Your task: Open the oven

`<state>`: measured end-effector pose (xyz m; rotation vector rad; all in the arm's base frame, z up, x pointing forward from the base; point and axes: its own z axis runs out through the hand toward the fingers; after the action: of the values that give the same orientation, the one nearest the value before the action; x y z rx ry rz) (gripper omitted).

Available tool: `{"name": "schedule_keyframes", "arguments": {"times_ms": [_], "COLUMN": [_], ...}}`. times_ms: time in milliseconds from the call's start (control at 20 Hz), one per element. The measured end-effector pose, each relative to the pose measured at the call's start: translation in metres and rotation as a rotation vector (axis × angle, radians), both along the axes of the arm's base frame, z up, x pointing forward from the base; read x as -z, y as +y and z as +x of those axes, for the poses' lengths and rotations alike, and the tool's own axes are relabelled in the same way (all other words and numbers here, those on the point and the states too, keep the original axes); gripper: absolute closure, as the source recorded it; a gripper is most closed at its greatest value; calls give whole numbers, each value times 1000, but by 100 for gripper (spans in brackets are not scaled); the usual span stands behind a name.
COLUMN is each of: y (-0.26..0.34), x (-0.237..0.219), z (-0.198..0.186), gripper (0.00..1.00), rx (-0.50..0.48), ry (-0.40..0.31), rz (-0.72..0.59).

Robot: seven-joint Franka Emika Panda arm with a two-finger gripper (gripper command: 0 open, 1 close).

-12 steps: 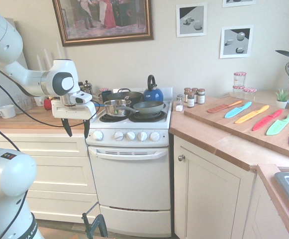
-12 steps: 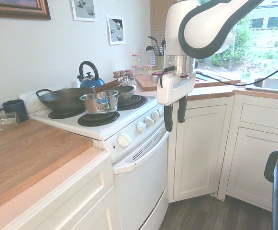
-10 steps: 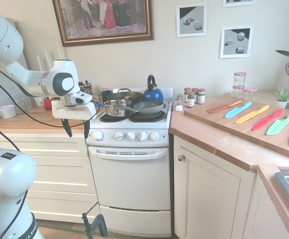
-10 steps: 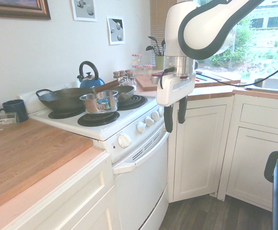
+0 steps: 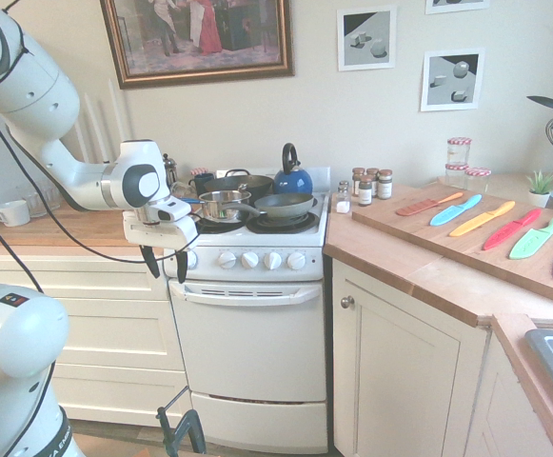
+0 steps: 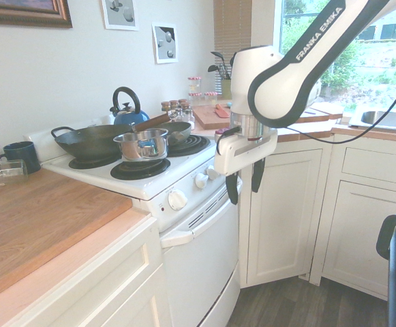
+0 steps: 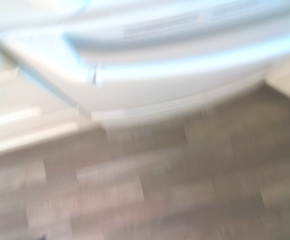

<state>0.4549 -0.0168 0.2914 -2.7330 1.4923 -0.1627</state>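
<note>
Since the earlier frames the tool point(image 5: 167, 266) has been carried lower and closer to the oven point(image 5: 249, 343), from above the tabletop edge to the knob panel's left corner. Its two dark, slim fingers are held apart at a moderate width, pointing down, with nothing gripped between them. In the second exterior view the tool point(image 6: 242, 186) is seen in front of the knob row, above the door handle point(image 6: 204, 219).

The oven is set between cream cabinet fronts, its door shut. It is a smooth, glossy white enamel range with round white knobs point(image 5: 249, 259), a slotted vent strip and a wide, curved white handle point(image 5: 247, 293) across the door top. Black coil burners carry a small shiny steel saucepan point(image 5: 223, 205), a dark frying pan point(image 5: 283, 205), a black wok point(image 6: 92, 142) and a rounded blue kettle point(image 5: 292, 177).

The wooden tabletop point(image 5: 419, 271) to the side carries small spice jars point(image 5: 371, 185) and a flat wooden board point(image 5: 466, 243) on which colourful knives point(image 5: 483, 219) are laid in a row. A white mug point(image 5: 11, 213) is stood on the tabletop behind the arm.

In the wrist view, blurred, the oven's handle point(image 7: 194, 62) and grey plank floor point(image 7: 159, 190) are shown.
</note>
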Motion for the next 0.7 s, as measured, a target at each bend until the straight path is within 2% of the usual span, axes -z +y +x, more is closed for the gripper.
{"name": "schedule_keyframes", "arguments": {"times_ms": [250, 450, 700], "y": [-10, -14, -19], "x": [58, 71, 82], "z": [22, 53, 93], "gripper": [0, 0, 0], "rx": [-119, -173, -190], "ry": [-62, -77, -97], "rz": [-11, -31, -39]}}
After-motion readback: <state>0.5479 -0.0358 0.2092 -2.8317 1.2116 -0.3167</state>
